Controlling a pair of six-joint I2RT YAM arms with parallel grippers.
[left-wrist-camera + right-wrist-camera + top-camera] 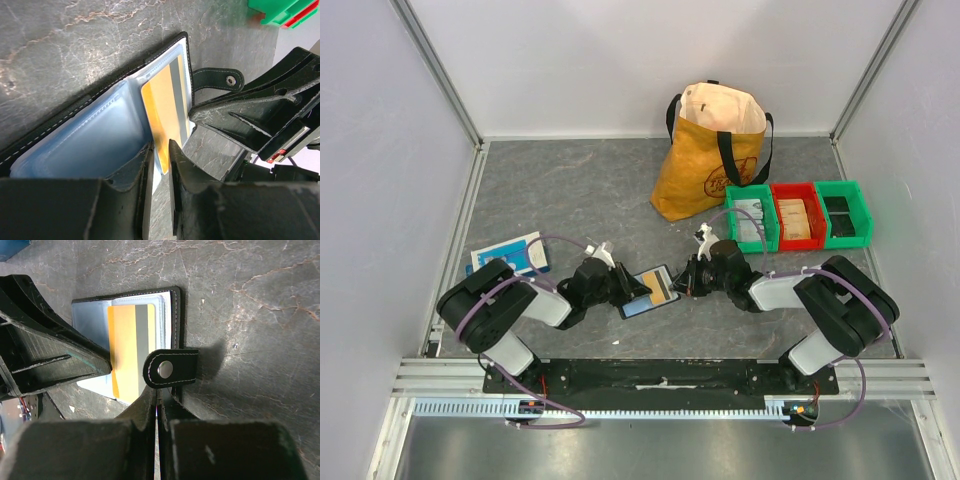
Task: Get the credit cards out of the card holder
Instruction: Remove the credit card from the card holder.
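The black card holder [638, 306] lies open on the table between my two grippers. Its clear sleeves [85, 137] face up, and an orange card [160, 110] sticks partly out of the right sleeve. My left gripper [160, 155] is narrowly open with the orange card's corner between its fingertips. My right gripper [159, 392] is shut on the holder's right edge, just below the studded tab [170, 367]. The orange card [122, 350] and the left fingers [55, 355] also show in the right wrist view. I cannot tell if the sleeves hold pale cards.
A yellow tote bag [712, 150] stands at the back. To its right are a green bin [752, 215], a red bin [797, 215] and another green bin [844, 213]. A blue-and-white flat box [507, 252] lies at the left. Walls close in the table.
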